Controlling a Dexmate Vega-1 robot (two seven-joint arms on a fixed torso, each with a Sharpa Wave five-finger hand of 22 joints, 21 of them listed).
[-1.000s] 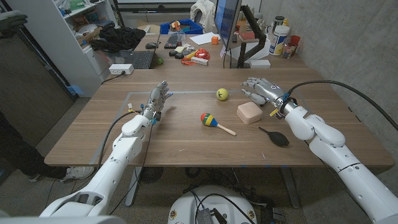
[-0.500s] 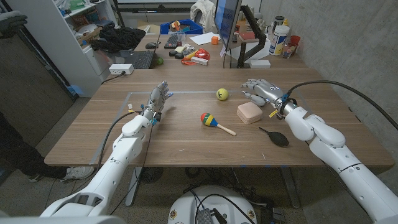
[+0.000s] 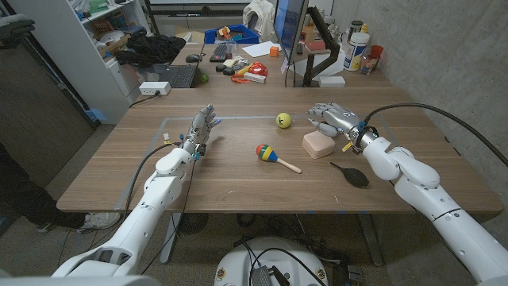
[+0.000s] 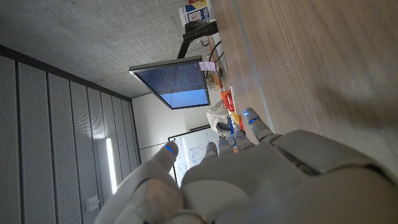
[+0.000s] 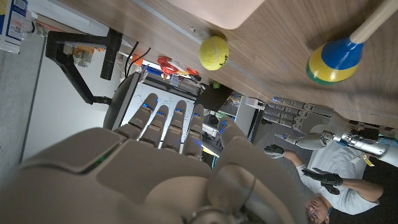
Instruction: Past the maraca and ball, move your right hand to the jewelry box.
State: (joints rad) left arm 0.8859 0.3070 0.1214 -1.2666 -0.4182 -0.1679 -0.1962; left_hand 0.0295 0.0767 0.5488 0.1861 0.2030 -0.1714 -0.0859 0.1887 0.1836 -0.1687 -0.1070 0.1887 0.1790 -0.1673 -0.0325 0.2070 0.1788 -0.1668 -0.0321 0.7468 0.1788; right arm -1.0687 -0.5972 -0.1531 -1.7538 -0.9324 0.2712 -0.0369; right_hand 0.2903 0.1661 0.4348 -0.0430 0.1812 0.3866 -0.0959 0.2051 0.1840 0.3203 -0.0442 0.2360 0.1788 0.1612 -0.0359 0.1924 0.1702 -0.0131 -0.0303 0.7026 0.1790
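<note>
Pink jewelry box (image 3: 317,144); yellow ball (image 3: 283,120); maraca (image 3: 267,152) red-yellow-blue, tan handle; black blower (image 3: 352,175).

Closed pink jewelry box (image 3: 317,144) beside maraca (image 3: 276,157)

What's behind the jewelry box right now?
The right hand hovers just behind the jewelry box, fingers spread, holding nothing. The table patch under the hand is covered from view.

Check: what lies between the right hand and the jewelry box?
Nothing: the head view shows right hand just behind jewelry box, only bare table between.
</note>
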